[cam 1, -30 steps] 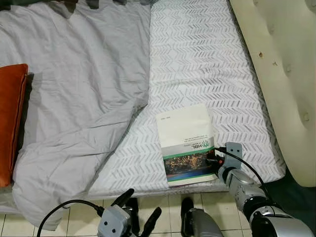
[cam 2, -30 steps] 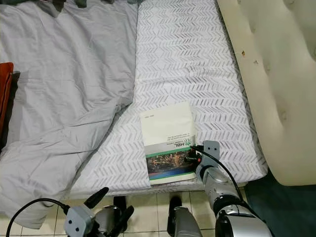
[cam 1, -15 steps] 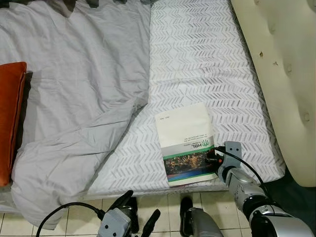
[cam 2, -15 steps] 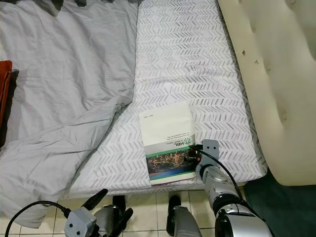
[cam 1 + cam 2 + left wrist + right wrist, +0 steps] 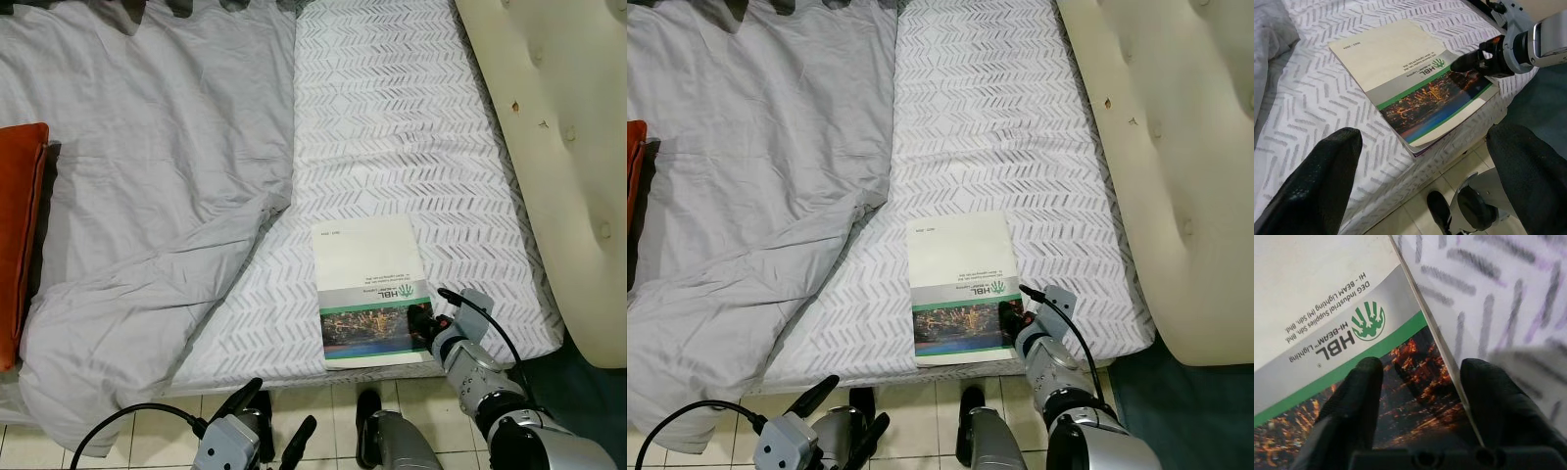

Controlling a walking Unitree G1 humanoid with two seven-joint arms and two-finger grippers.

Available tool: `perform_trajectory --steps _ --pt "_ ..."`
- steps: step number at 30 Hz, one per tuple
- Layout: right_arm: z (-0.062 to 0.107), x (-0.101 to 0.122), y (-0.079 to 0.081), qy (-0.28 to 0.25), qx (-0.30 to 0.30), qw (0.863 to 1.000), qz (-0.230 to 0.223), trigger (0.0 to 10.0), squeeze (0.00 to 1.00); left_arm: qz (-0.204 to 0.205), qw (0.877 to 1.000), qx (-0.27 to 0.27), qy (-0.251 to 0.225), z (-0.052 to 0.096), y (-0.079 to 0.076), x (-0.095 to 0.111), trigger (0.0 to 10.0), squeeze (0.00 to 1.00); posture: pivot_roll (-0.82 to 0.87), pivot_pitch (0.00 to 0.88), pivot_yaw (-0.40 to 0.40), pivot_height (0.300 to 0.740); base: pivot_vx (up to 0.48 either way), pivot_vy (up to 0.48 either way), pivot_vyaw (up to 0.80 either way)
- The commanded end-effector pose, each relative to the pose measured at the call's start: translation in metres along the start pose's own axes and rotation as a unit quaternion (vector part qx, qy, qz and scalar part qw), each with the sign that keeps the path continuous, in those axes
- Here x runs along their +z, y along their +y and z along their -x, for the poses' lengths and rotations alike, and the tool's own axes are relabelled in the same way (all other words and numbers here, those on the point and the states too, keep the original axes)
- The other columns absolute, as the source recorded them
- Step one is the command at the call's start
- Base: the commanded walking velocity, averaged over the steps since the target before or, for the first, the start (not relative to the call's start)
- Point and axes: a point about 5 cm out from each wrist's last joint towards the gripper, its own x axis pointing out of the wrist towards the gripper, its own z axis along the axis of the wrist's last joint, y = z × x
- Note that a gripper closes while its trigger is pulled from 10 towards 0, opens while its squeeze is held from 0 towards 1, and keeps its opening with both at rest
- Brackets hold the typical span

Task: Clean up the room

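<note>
Catalogue (image 5: 371, 294) edge lay between your right gripper's (image 5: 1420, 382) parted fingers near the mattress (image 5: 411, 117) corner, so you needed to slide under before closing.

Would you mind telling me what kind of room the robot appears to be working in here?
Most likely a bedroom: a mattress with a chevron-patterned sheet, a rumpled grey duvet, and an orange pillow at the side. A catalogue lies near the bed's edge, where the right gripper straddles its edge.
</note>
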Motion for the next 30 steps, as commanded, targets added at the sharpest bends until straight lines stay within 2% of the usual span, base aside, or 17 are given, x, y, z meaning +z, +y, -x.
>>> perform_trajectory --steps 1,5,8,12,13,14,15,17,18,20,22,23,24,25,26,29,30 --pt "0.002 -0.015 -0.002 0.026 -0.008 0.999 -0.036 10.0 1.00 0.011 0.999 -0.006 0.030 0.011 -0.008 -0.012 10.0 0.00 0.12 0.525 0.002 0.740 0.000 0.000 0.00" --pt "0.002 -0.016 0.000 0.016 -0.013 0.995 -0.095 10.0 1.00 0.006 0.999 -0.002 0.034 0.009 -0.006 -0.018 10.0 0.00 0.10 0.481 -0.016 0.740 0.000 0.000 0.00" --pt "0.005 -0.030 0.001 0.035 -0.010 0.998 -0.052 10.0 1.00 0.000 0.999 -0.001 0.033 0.008 -0.002 -0.020 10.0 0.00 0.09 0.412 -0.035 0.740 0.000 0.000 0.00" --pt "0.010 -0.035 -0.008 0.033 -0.012 0.999 -0.031 10.0 1.00 -0.013 1.000 0.002 0.025 0.001 0.005 -0.021 10.0 0.00 0.08 0.339 -0.048 0.740 0.000 0.000 0.00" --pt "0.012 -0.036 -0.017 0.029 -0.018 0.999 -0.024 10.0 1.00 -0.018 1.000 0.011 0.023 -0.009 0.013 -0.026 10.0 0.00 0.06 0.253 -0.060 0.740 0.000 0.000 0.00" --pt "0.013 -0.035 -0.019 0.024 -0.019 0.999 -0.018 10.0 1.00 -0.019 0.999 0.016 0.020 -0.011 0.016 -0.027 10.0 0.00 0.06 0.253 -0.060 0.740 0.000 0.000 0.00" --pt "0.014 -0.032 -0.021 0.014 -0.016 1.000 -0.012 10.0 1.00 -0.021 0.999 0.022 0.020 -0.016 0.021 -0.028 10.0 0.00 0.05 0.189 -0.066 0.740 0.000 0.000 0.00" --pt "0.014 -0.030 -0.022 0.009 -0.015 1.000 -0.008 10.0 1.00 -0.021 0.999 0.026 0.020 -0.019 0.024 -0.030 10.0 0.00 0.04 0.175 -0.066 0.740 0.000 0.000 0.00" --pt "0.014 -0.025 -0.024 -0.012 -0.014 1.000 0.012 10.0 1.00 -0.021 0.999 0.033 0.018 -0.023 0.029 -0.031 10.0 0.00 0.03 0.140 -0.069 0.740 0.000 0.000 0.00" --pt "0.017 -0.011 -0.020 -0.068 0.009 0.995 0.076 10.0 1.00 -0.006 0.997 0.075 -0.020 -0.033 0.044 -0.016 10.0 0.00 0.00 0.088 -0.071 0.740 0.000 0.000 0.00" --pt "0.022 -0.001 -0.014 -0.118 0.027 0.984 0.131 10.0 1.00 0.010 0.993 0.108 -0.039 -0.047 0.057 -0.006 10.0 0.00 0.00 0.035 -0.073 0.740 0.000 0.000 0.00" --pt "0.028 0.003 -0.011 -0.147 0.028 0.977 0.152 10.0 1.00 0.005 0.992 0.119 -0.041 -0.056 0.064 -0.002 10.0 0.00 0.01 0.001 -0.074 0.740 0.000 0.000 0.00" --pt "0.032 0.005 -0.009 -0.168 0.026 0.971 0.168 10.0 1.00 0.001 0.991 0.126 -0.039 -0.064 0.070 -0.001 10.0 0.00 0.01 0.000 -0.072 0.740 0.000 0.000 0.00" --pt "0.032 0.005 -0.009 -0.168 0.026 0.971 0.168 10.0 1.00 0.001 0.991 0.126 -0.039 -0.064 0.070 -0.001 10.0 0.00 0.01 0.000 -0.072 0.740 0.000 0.000 0.00" --pt "0.036 0.007 -0.008 -0.186 0.022 0.965 0.181 10.0 1.00 -0.004 0.990 0.138 -0.037 -0.071 0.076 0.000 10.0 0.00 0.01 0.000 -0.068 0.740 0.000 0.000 0.00" --pt "0.054 0.004 -0.017 -0.223 -0.014 0.950 0.218 10.0 1.00 -0.015 0.986 0.168 -0.008 -0.083 0.092 -0.001 10.0 0.00 0.02 0.000 -0.057 0.740 0.000 0.000 0.00" --pt "0.061 0.001 -0.025 -0.227 -0.036 0.947 0.224 10.0 0.00 -0.009 0.983 0.182 0.014 -0.086 0.098 -0.004 10.0 0.00 0.01 0.000 -0.049 0.740 0.000 0.000 0.00"
